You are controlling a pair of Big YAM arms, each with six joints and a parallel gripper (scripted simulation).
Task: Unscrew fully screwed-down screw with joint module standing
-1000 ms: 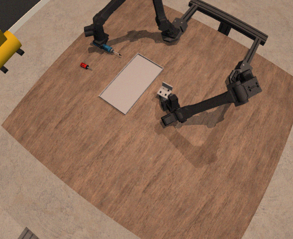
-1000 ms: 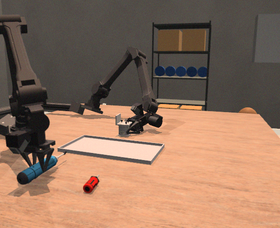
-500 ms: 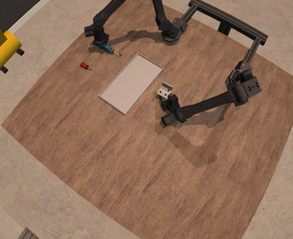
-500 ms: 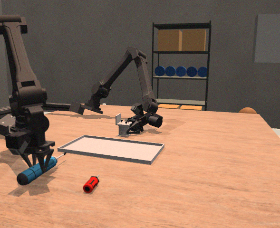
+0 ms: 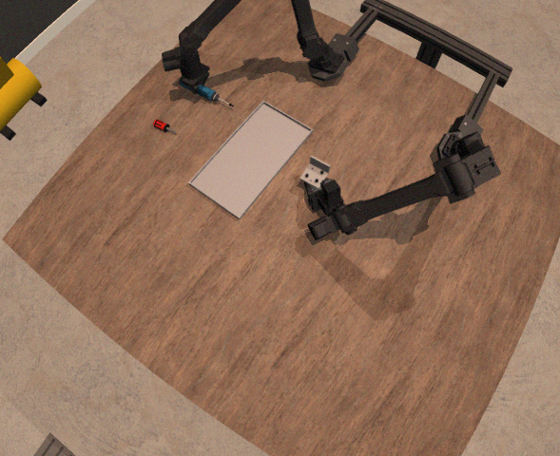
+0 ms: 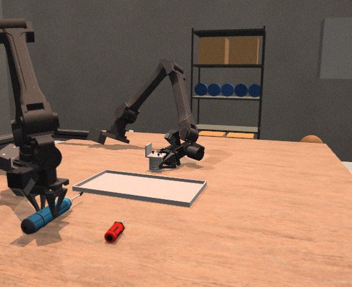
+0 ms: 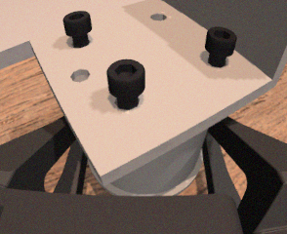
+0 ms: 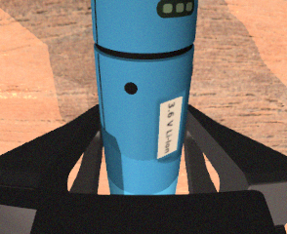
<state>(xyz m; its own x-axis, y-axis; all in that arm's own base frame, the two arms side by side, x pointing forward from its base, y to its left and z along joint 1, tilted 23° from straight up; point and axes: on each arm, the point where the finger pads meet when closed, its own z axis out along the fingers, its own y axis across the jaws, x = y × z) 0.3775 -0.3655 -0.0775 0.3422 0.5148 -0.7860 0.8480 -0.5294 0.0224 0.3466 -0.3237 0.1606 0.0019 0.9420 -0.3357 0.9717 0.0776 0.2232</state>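
Observation:
The joint module [image 6: 155,164] [image 7: 155,181] stands upright, with the pale L-shaped bracket [image 5: 319,163] [image 6: 148,150] [image 7: 178,93] on top. Three black socket screws show in the left wrist view: left [image 7: 77,23], front [image 7: 126,80] and right [image 7: 221,43]. Shank shows under each head; I cannot tell which sits deepest. My left gripper [image 6: 162,159] [image 7: 144,115] is shut on the module's sides, below the bracket. My right gripper [image 6: 46,213] [image 8: 143,114] is shut on the blue electric screwdriver [image 5: 206,91] [image 6: 65,204] [image 8: 129,141], held nearly level, low over the table, bit toward the tray side.
A shallow pale tray [image 5: 214,199] [image 6: 138,198] lies between the module and the electric screwdriver. A short red screwdriver [image 5: 160,125] [image 6: 114,231] lies on the table [image 5: 196,294] [image 6: 247,231] near my right gripper. The dark frame [image 5: 442,41] stands along the table's edge by the arm bases.

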